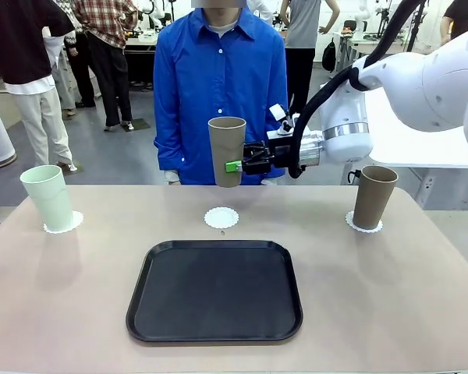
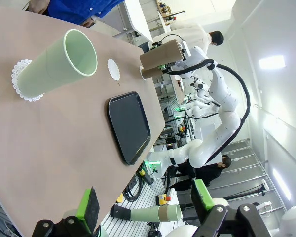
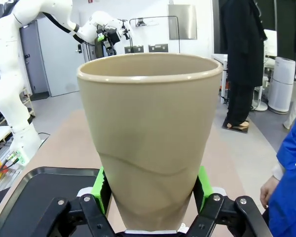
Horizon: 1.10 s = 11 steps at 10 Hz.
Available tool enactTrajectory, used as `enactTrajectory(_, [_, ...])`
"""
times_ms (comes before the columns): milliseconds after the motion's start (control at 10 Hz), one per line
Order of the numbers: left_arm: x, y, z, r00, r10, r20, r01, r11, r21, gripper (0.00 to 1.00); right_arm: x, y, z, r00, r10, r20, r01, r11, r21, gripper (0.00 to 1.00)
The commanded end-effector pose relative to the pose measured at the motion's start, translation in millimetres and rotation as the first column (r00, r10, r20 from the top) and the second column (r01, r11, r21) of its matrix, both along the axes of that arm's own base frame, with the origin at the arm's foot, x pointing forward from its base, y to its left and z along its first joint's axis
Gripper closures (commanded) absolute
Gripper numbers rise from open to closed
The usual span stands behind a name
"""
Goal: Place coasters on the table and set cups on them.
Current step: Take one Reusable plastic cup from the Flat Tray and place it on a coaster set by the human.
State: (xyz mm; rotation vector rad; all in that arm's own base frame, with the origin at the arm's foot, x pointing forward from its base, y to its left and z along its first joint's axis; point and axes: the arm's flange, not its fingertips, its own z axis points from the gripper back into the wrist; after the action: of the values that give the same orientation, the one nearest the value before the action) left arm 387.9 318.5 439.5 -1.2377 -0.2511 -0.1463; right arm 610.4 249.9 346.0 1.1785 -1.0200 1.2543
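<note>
Gripping a brown cup (image 1: pixel 227 150) low between its pads, the right gripper (image 1: pixel 235 166) holds it upright above the empty middle coaster (image 1: pixel 221 217).

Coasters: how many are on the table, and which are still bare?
3. Left coaster sits under the mint cup, right coaster under a brown cup, and the middle coaster is bare, below the cup held by the right gripper.
</note>
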Motion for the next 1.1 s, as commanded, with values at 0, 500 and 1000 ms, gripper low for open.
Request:
enactTrajectory(0, [-1.4, 1.3, 2.2, 1.0, -0.006, 0.006, 0.006, 1.0, -0.002, 0.0, -2.4, -1.0, 0.3, 1.0, -0.01, 0.001, 0.01, 1.0, 0.005, 0.19])
enactTrajectory(500, [-1.4, 1.3, 2.2, 1.0, -0.006, 0.006, 0.006, 1.0, -0.002, 0.0, 5.3, 7.8, -1.6, 0.991, 0.119, 0.059, -0.116, 0.992, -0.038, 0.19])
enactTrajectory(1000, [-1.4, 1.3, 2.2, 1.0, -0.006, 0.006, 0.006, 1.0, -0.002, 0.0, 41.8, 18.8, -19.0, 0.972, 0.221, 0.079, -0.222, 0.975, 0.002, 0.19])
